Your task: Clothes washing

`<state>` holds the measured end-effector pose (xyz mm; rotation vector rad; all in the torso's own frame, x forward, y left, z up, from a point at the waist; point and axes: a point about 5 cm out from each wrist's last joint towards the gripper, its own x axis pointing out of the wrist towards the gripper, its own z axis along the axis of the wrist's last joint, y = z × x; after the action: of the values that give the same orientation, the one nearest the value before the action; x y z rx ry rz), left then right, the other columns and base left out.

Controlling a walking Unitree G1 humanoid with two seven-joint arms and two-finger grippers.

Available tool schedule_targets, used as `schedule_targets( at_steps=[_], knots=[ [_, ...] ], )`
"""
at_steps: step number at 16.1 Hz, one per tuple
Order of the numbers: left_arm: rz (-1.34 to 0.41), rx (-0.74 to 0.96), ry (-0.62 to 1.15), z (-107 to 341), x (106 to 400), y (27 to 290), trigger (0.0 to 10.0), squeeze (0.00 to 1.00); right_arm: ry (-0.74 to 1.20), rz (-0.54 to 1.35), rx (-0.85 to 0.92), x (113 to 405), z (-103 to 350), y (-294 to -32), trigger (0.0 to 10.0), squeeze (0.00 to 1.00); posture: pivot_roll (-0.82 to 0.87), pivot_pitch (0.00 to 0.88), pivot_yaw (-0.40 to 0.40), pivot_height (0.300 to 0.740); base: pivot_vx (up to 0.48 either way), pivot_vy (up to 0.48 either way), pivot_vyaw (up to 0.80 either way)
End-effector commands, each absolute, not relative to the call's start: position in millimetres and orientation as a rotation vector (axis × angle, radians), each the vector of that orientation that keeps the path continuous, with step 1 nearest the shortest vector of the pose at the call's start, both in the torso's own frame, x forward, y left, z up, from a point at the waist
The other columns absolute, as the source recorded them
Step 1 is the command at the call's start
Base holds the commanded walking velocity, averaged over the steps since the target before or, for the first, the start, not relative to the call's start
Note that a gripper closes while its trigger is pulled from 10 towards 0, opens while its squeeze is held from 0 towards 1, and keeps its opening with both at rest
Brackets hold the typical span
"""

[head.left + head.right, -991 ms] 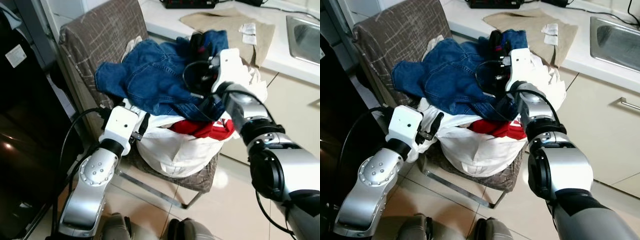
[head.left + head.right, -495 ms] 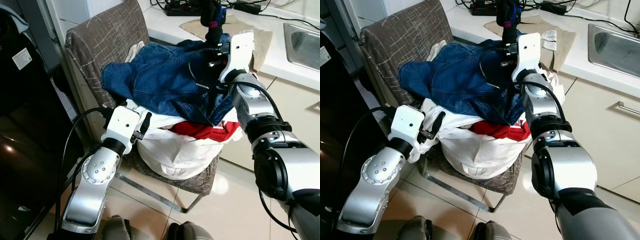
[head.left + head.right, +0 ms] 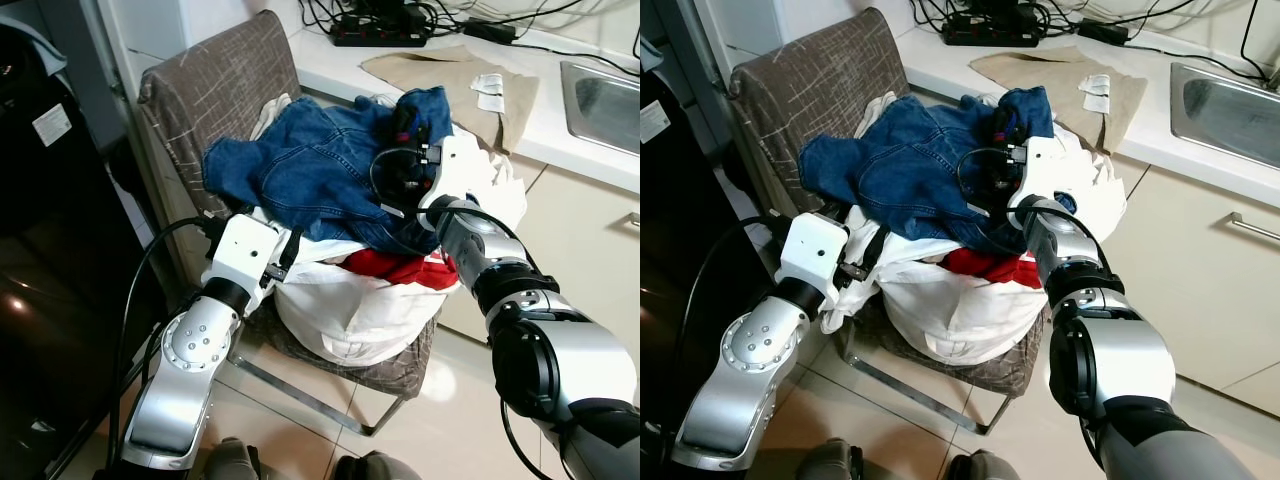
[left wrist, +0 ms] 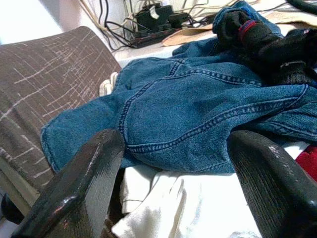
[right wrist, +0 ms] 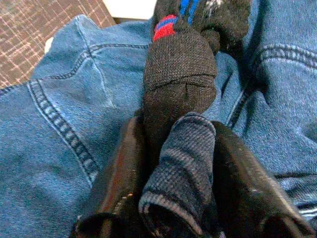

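A: What is nearest the camera in the left eye view?

B: The left arm, rising from the lower left of the frame. Its left gripper (image 3: 290, 250) sits left of centre, against the side of the white laundry bag (image 3: 350, 305). In the left wrist view its two black fingers (image 4: 81, 186) stand wide apart with nothing between them, and blue denim lies beyond.

A: And the bag?

B: It sits at the centre of the frame on a brown fabric chair (image 3: 215, 95), stuffed full. A red garment (image 3: 400, 266) shows at its mouth, right of centre, under the blue jeans (image 3: 300, 170) heaped on top.

A: Where is the other arm?

B: The right arm comes up from the lower right corner and bends in over the pile. The right gripper (image 5: 173, 148) is on top of the jeans, upper centre of the left eye frame. The right wrist view shows its fingers clamped on a dark sock (image 5: 181, 84) with red and blue stripes, which rests on the denim.

A: Farther back?

B: A white counter (image 3: 330, 65) crosses the upper right, carrying a tan cloth (image 3: 450, 75), a black power strip (image 3: 375, 38) with cables, and a steel sink (image 3: 605, 90) at the right edge. A dark appliance (image 3: 50, 250) stands along the left edge.
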<state>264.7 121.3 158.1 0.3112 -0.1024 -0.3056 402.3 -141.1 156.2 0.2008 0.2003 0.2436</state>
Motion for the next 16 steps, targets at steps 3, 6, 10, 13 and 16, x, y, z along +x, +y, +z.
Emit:
schedule_targets(
  at_steps=[3,6,10,13,16],
  knots=[
    [-0.334,0.315,-0.097,155.3,266.2,115.4,10.0,0.00,0.099,0.234,0.135,409.2,185.6,-152.6,10.0,1.00,0.10,0.000,-0.090,0.723,0.000,0.000,0.00],
    [-0.348,0.323,-0.102,155.0,265.8,112.4,10.0,0.00,0.071,0.203,0.199,413.7,205.6,-160.5,10.0,1.00,0.10,0.007,-0.090,0.723,0.000,0.000,0.00],
    [-0.434,0.402,-0.107,150.4,261.4,104.8,10.0,0.00,0.053,0.118,0.264,419.3,225.6,-177.6,10.0,1.00,0.09,0.015,-0.081,0.723,0.000,0.000,0.00],
    [-0.437,0.406,-0.111,152.8,262.0,105.3,10.0,0.00,0.066,0.091,0.318,422.1,233.5,-181.0,10.0,0.00,0.10,0.025,-0.072,0.723,0.000,0.000,0.00],
    [-0.444,0.417,-0.098,153.4,252.7,108.7,10.0,0.00,0.099,0.034,0.331,422.2,228.7,-185.1,10.0,0.00,0.15,0.076,-0.064,0.723,0.000,0.000,0.00]
  ],
)
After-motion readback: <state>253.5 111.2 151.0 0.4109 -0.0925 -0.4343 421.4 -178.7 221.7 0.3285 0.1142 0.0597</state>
